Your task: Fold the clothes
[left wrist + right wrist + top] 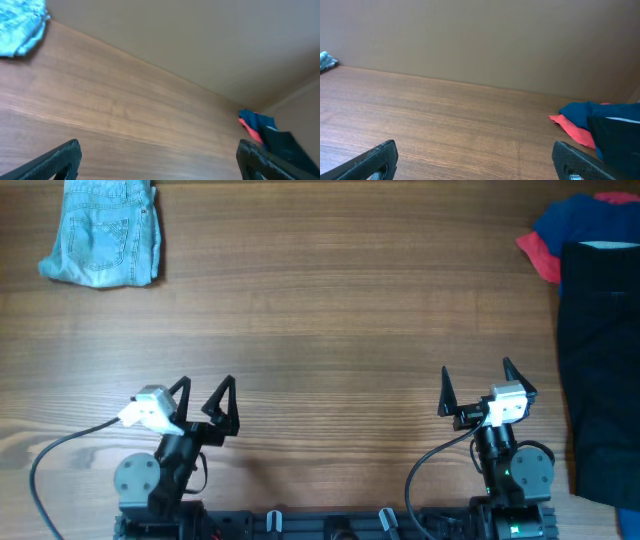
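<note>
From overhead, the light blue denim shorts (103, 235) lie folded at the upper left of the table (330, 320). The black garment (603, 370) runs down the right edge, with the dark blue garment (575, 220) and red garment (540, 255) at the upper right. The left gripper (207, 383) and right gripper (477, 370) sit low in frame, jaws spread wide, holding nothing. The left wrist view shows its fingers (60, 157) far apart over bare wood, shorts at upper left. The right wrist view shows the same wide, empty spread, with the pile at right.
</note>
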Robot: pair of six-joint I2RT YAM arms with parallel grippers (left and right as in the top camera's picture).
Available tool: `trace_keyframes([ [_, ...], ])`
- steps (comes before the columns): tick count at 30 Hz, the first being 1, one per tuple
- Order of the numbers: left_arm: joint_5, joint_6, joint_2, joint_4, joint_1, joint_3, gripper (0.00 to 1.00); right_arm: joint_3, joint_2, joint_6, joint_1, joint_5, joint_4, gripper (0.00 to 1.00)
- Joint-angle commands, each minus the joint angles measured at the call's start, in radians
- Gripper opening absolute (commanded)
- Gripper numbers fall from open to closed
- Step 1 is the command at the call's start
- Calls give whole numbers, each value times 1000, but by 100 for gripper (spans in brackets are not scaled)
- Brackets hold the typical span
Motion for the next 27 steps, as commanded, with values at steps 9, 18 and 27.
trace_keyframes([
  [9, -248, 76, -24, 149, 15, -142, 100, -1, -12, 11, 4, -13, 2, 100],
  [18, -244, 161, -24, 338, 15, -176, 100, -1, -12, 11, 4, -13, 2, 100],
  [27, -248, 239, -24, 213, 15, -176, 100, -1, -12, 11, 4, -13, 2, 100],
])
